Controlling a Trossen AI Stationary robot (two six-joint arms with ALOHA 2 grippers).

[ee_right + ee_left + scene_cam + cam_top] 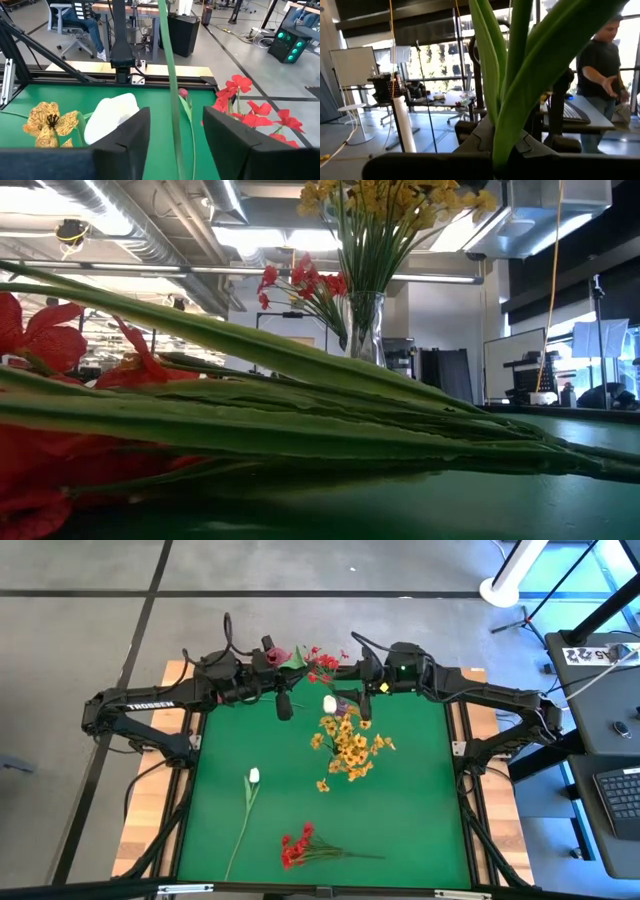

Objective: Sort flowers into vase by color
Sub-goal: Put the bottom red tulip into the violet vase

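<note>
With left claw (pixel 500 162) clamped on leafy stem (pixel 520 75) and right claw (pixel 172 147) spread round a thin stem (pixel 167 60), white bud (pixel 112 117) just beside one finger: centre the stem in the gap, close gently, lift straight, steer clear of yellow blooms (pixel 47 122) beyond the bud.

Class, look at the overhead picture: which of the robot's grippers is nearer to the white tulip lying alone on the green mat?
Left. The left gripper sits at the mat's far edge, nearer to the white tulip. The right gripper is at the same far edge, but beyond the yellow flowers.
</note>
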